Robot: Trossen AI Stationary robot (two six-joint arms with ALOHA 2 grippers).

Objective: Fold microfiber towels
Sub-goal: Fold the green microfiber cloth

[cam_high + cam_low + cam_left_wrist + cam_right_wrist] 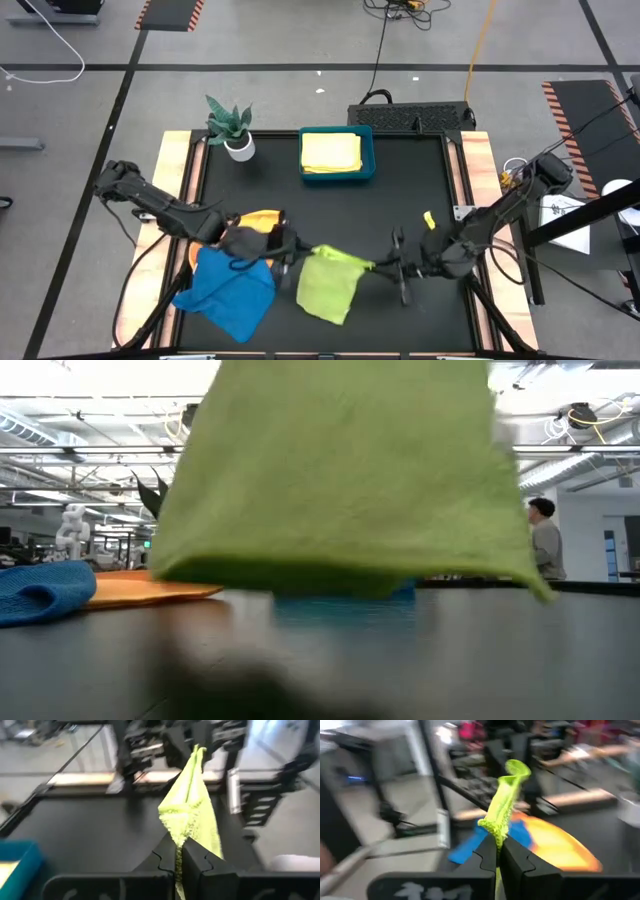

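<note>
My left gripper point(291, 251): jaws clamped on one corner of soft lime-green microfiber towel point(330, 283). My right gripper point(385, 266): jaws clamped on opposite top corner. Towel stretched between both, hanging near bench's front edge, middle. Black bench top point(400, 190) with wooden side strips. Rumpled blue microfiber towel point(230, 290) at front-left corner, partly over flat orange cloth point(258, 218). Rigid teal tray point(338, 155) at back edge, folded yellow towel point(331, 152) inside. Potted plant point(232, 128) beside tray. Person point(545, 540) standing in room behind.
</note>
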